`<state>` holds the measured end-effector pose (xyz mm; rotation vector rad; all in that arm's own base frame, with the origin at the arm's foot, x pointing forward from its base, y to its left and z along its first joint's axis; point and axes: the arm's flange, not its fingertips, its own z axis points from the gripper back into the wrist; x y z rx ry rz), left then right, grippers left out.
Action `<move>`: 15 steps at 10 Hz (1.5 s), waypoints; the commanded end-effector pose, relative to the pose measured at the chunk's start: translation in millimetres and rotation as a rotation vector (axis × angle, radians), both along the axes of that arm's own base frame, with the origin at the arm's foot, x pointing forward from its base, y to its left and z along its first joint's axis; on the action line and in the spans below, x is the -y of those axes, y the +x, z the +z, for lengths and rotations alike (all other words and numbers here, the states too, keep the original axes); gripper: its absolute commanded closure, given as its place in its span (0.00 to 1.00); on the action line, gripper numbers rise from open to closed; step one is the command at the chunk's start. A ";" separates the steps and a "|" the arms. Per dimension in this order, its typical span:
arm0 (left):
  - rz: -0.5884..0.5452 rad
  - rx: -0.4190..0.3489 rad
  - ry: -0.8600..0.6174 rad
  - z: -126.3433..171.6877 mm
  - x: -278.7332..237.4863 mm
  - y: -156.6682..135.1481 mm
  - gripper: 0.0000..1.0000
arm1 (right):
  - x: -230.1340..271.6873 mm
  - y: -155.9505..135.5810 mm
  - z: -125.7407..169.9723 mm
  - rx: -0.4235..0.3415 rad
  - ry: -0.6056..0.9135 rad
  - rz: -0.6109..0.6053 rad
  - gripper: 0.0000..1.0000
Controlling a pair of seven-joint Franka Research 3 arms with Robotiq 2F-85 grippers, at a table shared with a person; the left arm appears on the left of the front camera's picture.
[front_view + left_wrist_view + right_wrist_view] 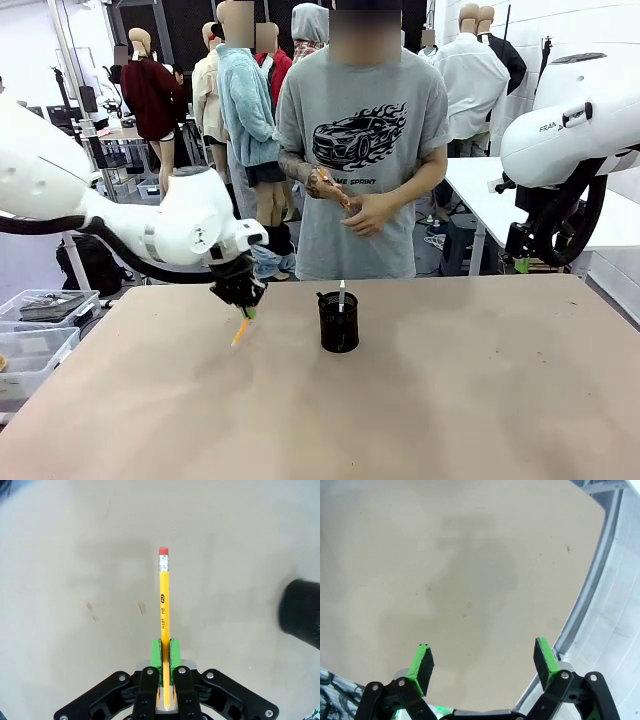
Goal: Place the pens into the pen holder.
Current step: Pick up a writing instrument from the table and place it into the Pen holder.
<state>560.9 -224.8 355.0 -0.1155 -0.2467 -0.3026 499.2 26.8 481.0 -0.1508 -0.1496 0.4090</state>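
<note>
Orange-yellow pen (163,600) sits clamped in the left pincer (164,652), eraser end toward the counter (75,555); pen holder (339,321) stands near that pincer; right pincer (483,662) gapes empty.

A tan desk (450,400) lies under the left fingers (174,652); clear plastic bins (35,335) sit farther to their left.

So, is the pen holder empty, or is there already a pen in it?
Not empty: a silver-white pen sticks up out of the pen holder. The orange-yellow pencil is outside it, clamped in the left gripper.
</note>
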 end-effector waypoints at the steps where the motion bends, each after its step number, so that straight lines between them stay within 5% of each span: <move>1: -0.118 0.135 -0.143 17.0 -33.8 -29.3 1.00 | -0.1 0.0 -0.7 -0.001 -0.011 -0.001 0.00; 5: -0.377 0.272 -0.412 22.3 -45.6 -37.1 1.00 | -0.1 0.0 -0.7 -0.001 -0.011 -0.001 0.00; 10: -0.594 0.399 -0.566 27.0 -60.8 -43.0 1.00 | -0.1 0.0 -0.7 -0.001 -0.011 -0.001 0.00; 15: -0.641 0.630 -0.665 77.5 -190.9 -123.2 1.00 | -0.1 0.0 -0.7 -0.001 -0.011 -0.001 0.00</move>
